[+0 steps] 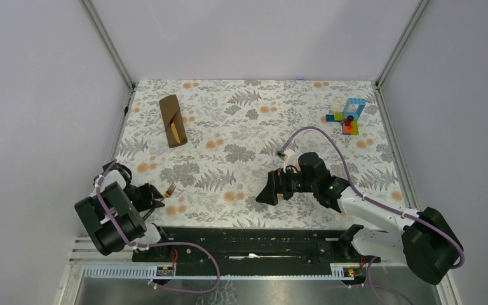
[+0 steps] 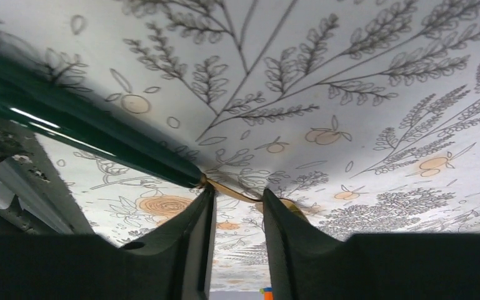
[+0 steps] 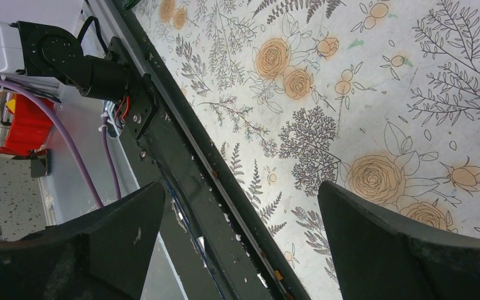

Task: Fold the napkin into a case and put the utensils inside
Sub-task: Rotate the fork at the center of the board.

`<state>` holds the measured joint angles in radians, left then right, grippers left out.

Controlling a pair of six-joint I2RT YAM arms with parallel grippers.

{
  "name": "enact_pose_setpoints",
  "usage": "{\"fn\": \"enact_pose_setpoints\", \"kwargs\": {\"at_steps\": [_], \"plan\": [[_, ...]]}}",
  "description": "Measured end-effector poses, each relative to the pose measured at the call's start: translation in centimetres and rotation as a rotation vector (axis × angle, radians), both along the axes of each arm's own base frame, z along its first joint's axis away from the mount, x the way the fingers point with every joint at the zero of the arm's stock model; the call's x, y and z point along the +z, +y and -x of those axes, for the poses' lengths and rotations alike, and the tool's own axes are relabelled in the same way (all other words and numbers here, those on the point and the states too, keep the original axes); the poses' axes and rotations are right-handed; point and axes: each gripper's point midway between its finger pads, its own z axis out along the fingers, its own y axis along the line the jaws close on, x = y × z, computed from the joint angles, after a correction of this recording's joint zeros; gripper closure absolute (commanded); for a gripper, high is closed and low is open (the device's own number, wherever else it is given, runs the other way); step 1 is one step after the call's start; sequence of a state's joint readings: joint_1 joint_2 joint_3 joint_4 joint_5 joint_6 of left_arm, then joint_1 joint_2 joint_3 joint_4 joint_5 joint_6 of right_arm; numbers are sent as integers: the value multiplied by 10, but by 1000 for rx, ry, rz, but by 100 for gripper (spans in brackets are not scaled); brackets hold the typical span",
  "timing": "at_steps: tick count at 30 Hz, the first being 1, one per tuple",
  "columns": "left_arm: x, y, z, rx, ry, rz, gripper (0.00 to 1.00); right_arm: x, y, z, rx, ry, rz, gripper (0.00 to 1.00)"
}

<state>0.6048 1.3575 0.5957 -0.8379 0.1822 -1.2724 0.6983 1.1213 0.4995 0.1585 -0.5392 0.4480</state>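
The brown napkin [image 1: 170, 114] lies folded into a narrow strip at the far left of the table, with a yellow-orange utensil [image 1: 176, 132] tucked into it. A fork [image 1: 170, 189] with a gold head lies at the near left. In the left wrist view its gold neck [image 2: 234, 192] crosses just past the fingertips and its dark green handle [image 2: 87, 125] runs off to the upper left. My left gripper [image 1: 160, 198] [image 2: 237, 197] is at the fork, jaws a narrow gap apart, with nothing between them. My right gripper [image 1: 265, 192] [image 3: 240, 212] is wide open and empty at the near middle.
The grey-and-orange floral covering [image 1: 248, 127] spreads over the table. A stack of colourful toy blocks [image 1: 348, 114] stands at the far right. The black base rail [image 1: 248, 244] [image 3: 181, 169] runs along the near edge. Grey walls close in both sides.
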Motion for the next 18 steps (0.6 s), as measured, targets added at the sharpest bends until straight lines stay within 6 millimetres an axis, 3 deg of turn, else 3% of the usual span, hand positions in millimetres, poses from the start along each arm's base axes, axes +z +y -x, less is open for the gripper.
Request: {"fn": "enact_pose_setpoints", "kwargs": {"at_steps": [4, 8, 12, 18], "plan": [[0, -1, -13, -57, -2, 13, 80, 2, -1, 0, -4, -5, -1, 0], [-1, -9, -35, -212, -7, -20, 100, 1, -1, 0, -4, -2, 1, 0], [-1, -21, -49, -370, -11, -61, 100, 1, -1, 0, -6, -3, 2, 0], [1, -58, -83, -851, -30, -260, 100, 2, -1, 0, -7, -4, 1, 0]]}}
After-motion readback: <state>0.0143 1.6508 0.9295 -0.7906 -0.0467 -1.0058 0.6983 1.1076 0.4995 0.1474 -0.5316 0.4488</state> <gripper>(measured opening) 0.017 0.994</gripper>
